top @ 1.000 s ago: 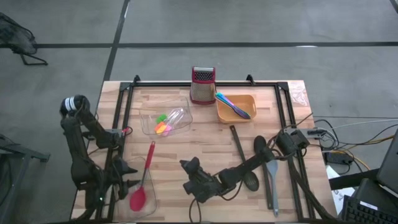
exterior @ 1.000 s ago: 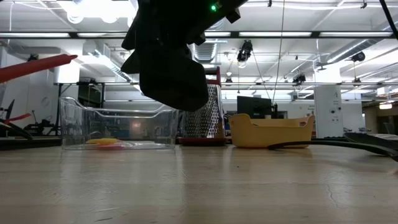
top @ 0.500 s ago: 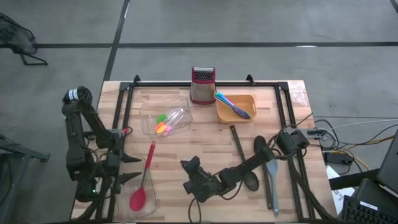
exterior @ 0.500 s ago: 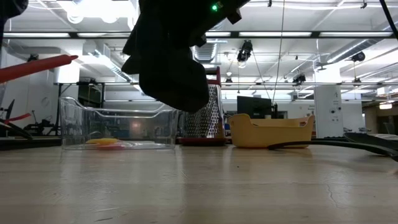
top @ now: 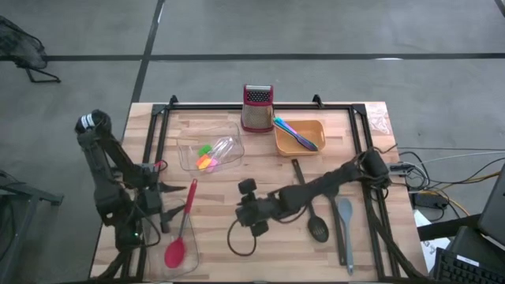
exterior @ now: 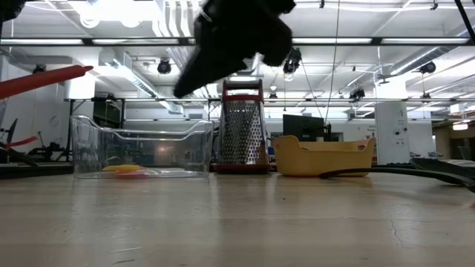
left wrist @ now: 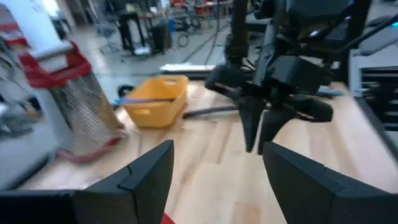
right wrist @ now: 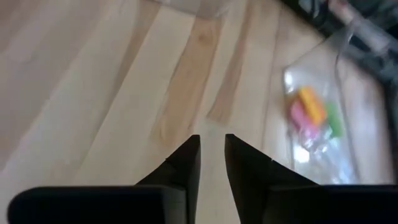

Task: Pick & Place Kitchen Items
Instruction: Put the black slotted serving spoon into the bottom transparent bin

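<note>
2 arms working over a wooden table carrying kitchen items in 3 containers and loose on the boards.

The right gripper is hanging above bare wood at mid-table, its fingers standing a narrow slit apart and gripping nothing. The left gripper is moving at the table's left side, fingers spread wide and empty, just beside 1 red-pink spatula lying in a clear tub. 1 more clear tub is holding 4 small pieces, orange, yellow, pink and green. 1 orange tray is holding thin blue and purple sticks, their count unclear. 2 black spoons and 1 grey spatula are lying right of centre. 1 steel grater is standing at the far edge.
</note>
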Controlling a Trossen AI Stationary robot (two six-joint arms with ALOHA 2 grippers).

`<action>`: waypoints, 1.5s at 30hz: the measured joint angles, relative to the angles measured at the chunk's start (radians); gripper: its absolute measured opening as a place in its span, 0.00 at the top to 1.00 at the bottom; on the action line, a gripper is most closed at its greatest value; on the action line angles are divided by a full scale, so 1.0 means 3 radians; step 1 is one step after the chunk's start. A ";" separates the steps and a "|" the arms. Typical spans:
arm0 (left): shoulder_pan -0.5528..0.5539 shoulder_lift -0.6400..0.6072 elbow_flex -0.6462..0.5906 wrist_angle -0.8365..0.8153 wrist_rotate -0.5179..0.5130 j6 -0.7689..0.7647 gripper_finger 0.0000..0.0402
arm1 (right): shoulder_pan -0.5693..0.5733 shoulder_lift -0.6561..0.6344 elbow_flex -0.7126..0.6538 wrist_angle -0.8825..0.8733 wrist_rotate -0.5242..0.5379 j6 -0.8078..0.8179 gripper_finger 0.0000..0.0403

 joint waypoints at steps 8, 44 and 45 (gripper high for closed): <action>0.0287 0.0153 -0.0002 0.0620 -0.0059 0.1007 0.37 | -0.0018 -0.0386 -0.0018 -0.1238 -0.0077 0.0833 0.87; 0.1923 0.0532 -0.0064 0.3978 0.2848 0.4601 0.37 | 0.0182 -0.2482 -0.2955 -0.0619 -0.0216 0.4260 0.62; 0.1923 0.0532 -0.0064 0.3964 0.2905 0.4604 0.37 | 0.0182 -0.2456 -0.2986 -0.0628 -0.0216 0.4341 0.60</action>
